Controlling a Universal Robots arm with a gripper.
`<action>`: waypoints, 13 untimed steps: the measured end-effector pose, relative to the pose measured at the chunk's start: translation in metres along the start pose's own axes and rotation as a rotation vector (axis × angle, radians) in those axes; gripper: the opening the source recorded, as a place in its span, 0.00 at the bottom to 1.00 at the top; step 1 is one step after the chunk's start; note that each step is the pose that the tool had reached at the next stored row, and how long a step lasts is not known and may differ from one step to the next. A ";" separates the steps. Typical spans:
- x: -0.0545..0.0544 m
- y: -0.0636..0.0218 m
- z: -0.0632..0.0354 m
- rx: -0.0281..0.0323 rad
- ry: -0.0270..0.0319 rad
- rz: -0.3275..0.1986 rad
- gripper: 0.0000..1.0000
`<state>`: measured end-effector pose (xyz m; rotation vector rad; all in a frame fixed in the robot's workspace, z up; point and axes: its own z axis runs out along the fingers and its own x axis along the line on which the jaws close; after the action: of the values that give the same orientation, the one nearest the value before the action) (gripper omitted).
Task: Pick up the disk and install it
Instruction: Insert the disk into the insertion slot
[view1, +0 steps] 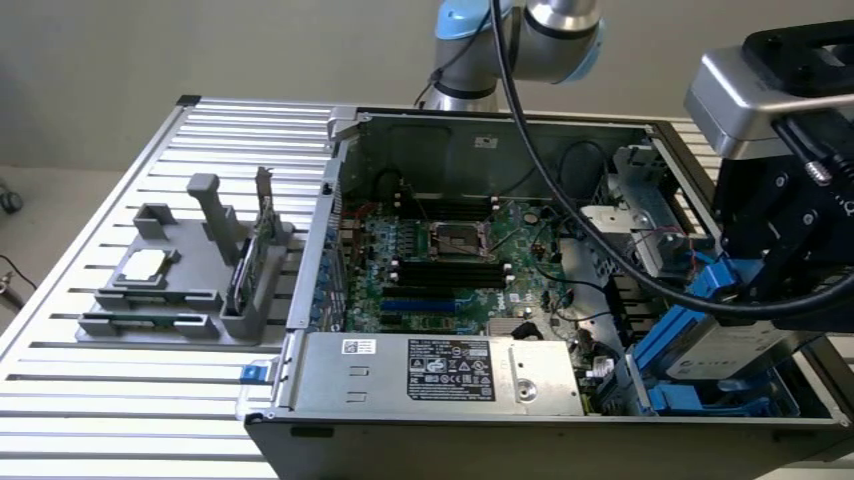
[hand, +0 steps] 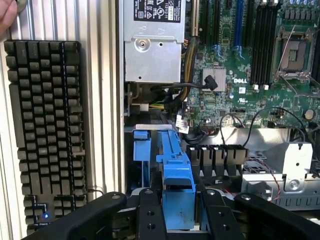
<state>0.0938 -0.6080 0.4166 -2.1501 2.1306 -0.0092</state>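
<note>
End effector (hand: 181, 215) clamps the disk (hand: 175, 165) by its blue frame, tilted over the open case (view1: 467, 140), beside another blue carrier (hand: 141, 142).

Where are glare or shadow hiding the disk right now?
Exterior view: the disk hangs in the claw's shadow, its label dim, and the bare table shines bright. Wrist view: the disk's blue edge is evenly lit with no glare, and the keyboard is dark.

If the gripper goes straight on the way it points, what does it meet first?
Probably the blue plastic drive bay in the open computer case, below the silver-grey blue-framed disk the gripper holds; depth unclear.
</note>
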 end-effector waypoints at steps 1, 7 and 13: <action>0.001 0.0002 0.0015 0.0000 -0.0028 -0.001 0.33; 0.005 0.0017 0.0106 -0.0005 -0.0139 -0.007 0.33; 0.008 0.0024 0.0172 -0.0008 -0.0244 -0.013 0.35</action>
<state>0.0929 -0.6151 0.3987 -2.1527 2.1043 0.0168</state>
